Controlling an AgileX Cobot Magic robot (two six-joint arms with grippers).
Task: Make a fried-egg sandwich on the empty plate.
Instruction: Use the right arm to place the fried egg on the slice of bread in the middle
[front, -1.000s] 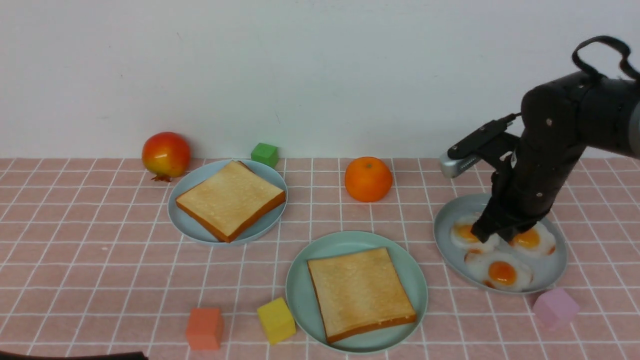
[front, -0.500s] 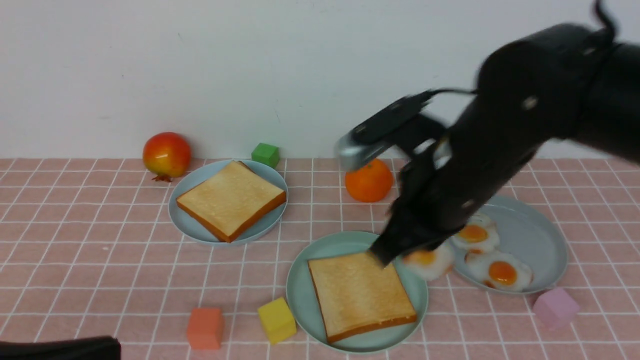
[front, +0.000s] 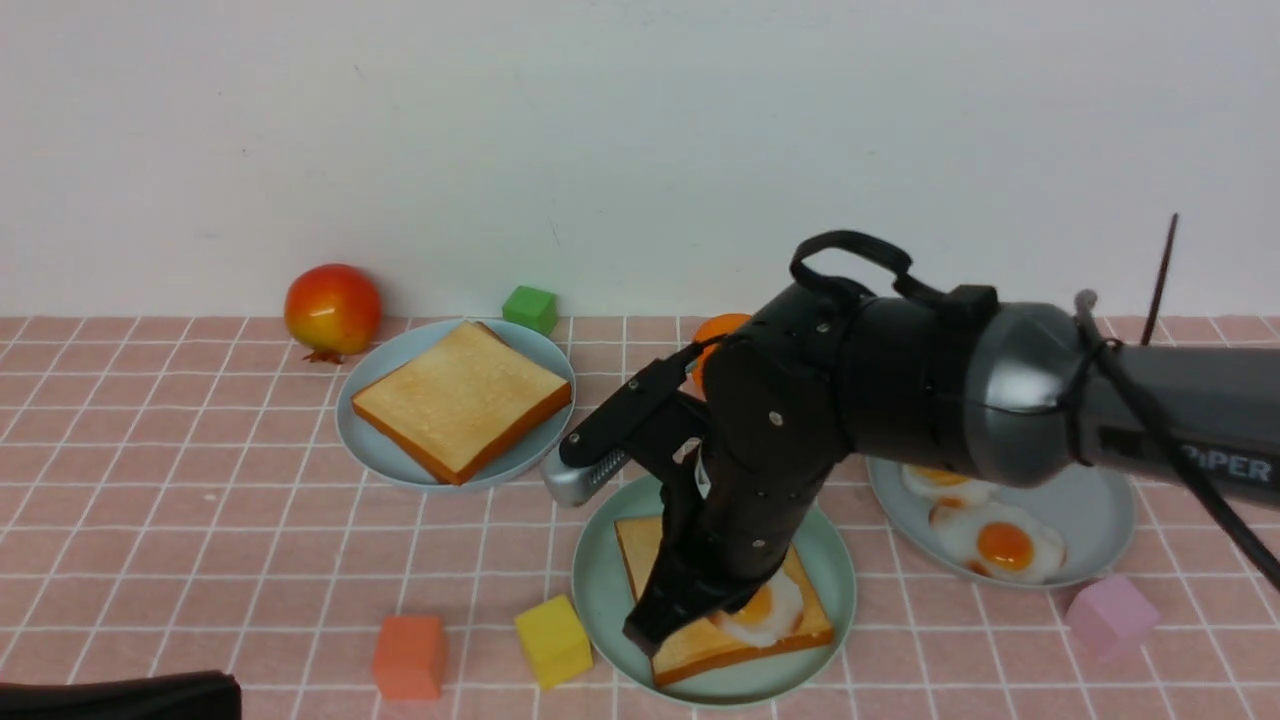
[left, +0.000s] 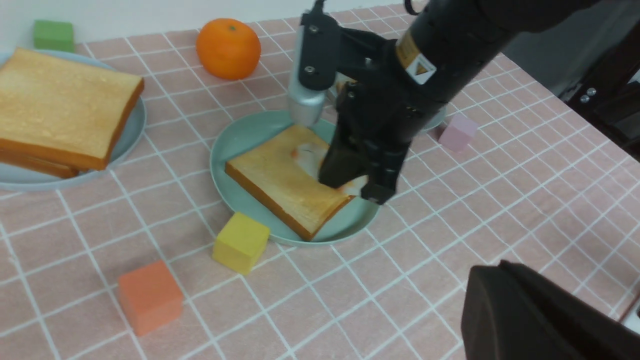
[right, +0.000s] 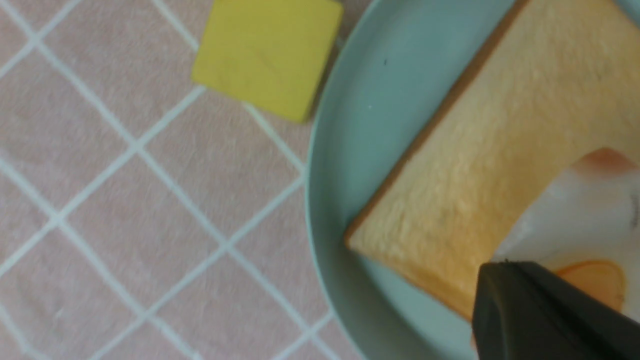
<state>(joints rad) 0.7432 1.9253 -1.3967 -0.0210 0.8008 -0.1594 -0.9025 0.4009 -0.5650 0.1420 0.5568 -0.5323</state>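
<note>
**Item: fried-egg sandwich, part-built.**

- Mint plate (front: 598, 600): near the front of the surface (front: 200, 500), centre. Carries the work.
- Bottom slice (front: 633, 545): flat on the mint plate, golden face up. Placed.
- Egg (front: 768, 608): on the bottom slice, yolk up, toward the corner nearest the grey plate. It seems to rest on the toast, but I have not let it go.
- My right tool (front: 655, 628): lowered onto the bottom slice, jaws closed on the egg's edge. The right wrist view shows a dark finger over white and yolk.
- My left tool (left: 540, 315): back at the near edge, well apart from the plates, closed. I see nothing in it.
- Second slice (front: 460, 400): on the blue plate (front: 368, 440), far left of the mint plate. Untouched.
- Spare eggs (front: 1000, 545): two, on the grey plate (front: 1100, 510). Not needed, by my reckoning.

**Progress:** about halfway. The base is laid and the egg is at its place.

**Left to do:** release the egg so it lies square on the slice, withdraw, then fetch the second slice and set it on top as the lid.
</note>
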